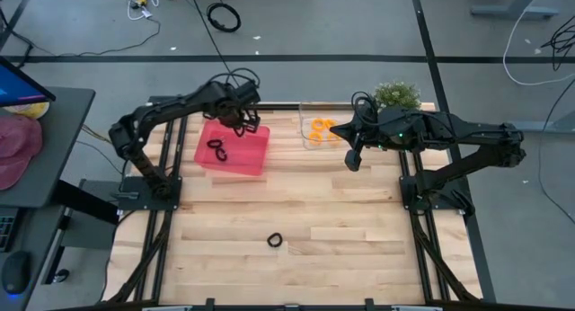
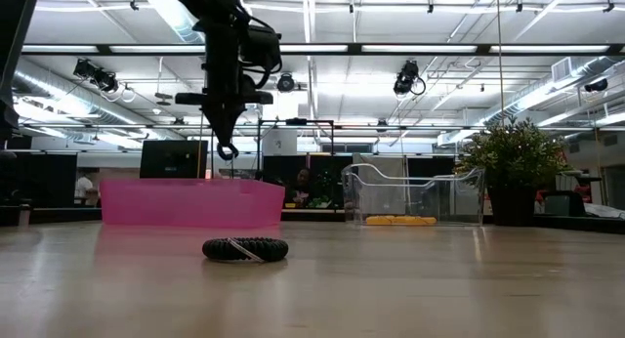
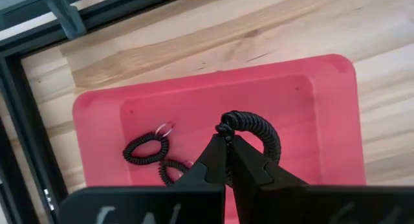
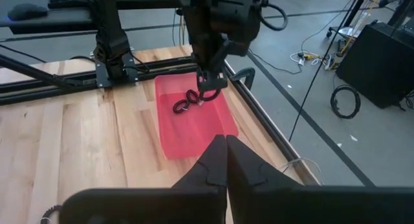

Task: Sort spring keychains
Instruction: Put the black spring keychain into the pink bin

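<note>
While the left gripper (image 3: 226,160) hangs above the pink tray (image 1: 256,158), its fingers pinch a black spring keychain (image 3: 257,133) that dangles over the tray's middle. Two more black keychains (image 3: 146,148) lie on the tray floor below it. Across the wooden table (image 1: 359,221), the right gripper (image 1: 353,158) hovers just beside the clear bin (image 1: 305,138), its fingers pressed together on nothing. Orange keychains (image 1: 319,128) rest inside that bin, near a potted plant (image 1: 397,96). One black keychain (image 1: 275,240) lies alone on the table, well apart from both containers.
</note>
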### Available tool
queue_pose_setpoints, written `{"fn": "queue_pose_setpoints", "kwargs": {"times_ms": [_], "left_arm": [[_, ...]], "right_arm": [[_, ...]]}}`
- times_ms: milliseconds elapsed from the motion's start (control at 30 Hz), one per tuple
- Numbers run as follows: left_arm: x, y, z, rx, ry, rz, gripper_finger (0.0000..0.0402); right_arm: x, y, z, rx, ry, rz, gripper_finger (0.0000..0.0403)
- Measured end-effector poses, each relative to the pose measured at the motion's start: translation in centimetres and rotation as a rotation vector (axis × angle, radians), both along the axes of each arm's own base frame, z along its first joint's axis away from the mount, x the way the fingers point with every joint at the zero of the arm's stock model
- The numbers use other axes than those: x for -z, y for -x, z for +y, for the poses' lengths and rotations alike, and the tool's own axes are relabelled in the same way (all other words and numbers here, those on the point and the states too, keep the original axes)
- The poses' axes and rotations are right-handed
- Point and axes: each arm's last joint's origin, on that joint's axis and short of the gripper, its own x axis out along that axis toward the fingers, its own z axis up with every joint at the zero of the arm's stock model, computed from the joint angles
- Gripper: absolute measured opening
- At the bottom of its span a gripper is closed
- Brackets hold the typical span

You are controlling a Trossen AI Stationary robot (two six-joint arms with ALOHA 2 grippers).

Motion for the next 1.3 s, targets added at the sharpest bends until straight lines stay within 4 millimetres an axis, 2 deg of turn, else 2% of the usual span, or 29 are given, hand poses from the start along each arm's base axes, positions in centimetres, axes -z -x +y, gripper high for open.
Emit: {"fn": "queue_pose_setpoints", "kwargs": {"times_ms": [200,467,800,967,1133,1300], "left_arm": [[1.4,-0.5,0.3,0.006,0.036,-0.02,0.0004],[7.3,0.8,-0.8,-0.03,0.198,-0.042,0.0004],[12.0,2.4,-1.9,-0.077,0.216,-0.059,0.0004],[13.5,3.0,-2.4,-0.096,0.215,-0.08,0.001],[13.7,2.9,-2.7,-0.064,0.217,-0.091,0.0019],[13.7,2.7,-2.8,-0.051,0.214,-0.098,0.0065]], "right_arm": [[0.0,0.0,0.0,0.001,-0.002,-0.001,0.0],[0.0,0.0,0.0,0.003,-0.005,-0.002,0.0],[0.0,0.0,0.0,0.003,-0.005,-0.002,0.0],[0.0,0.0,0.0,0.003,-0.005,-0.002,0.0],[0.0,0.0,0.0,0.003,-0.005,-0.002,0.0],[0.0,0.0,0.0,0.004,-0.005,-0.007,0.0]]}}
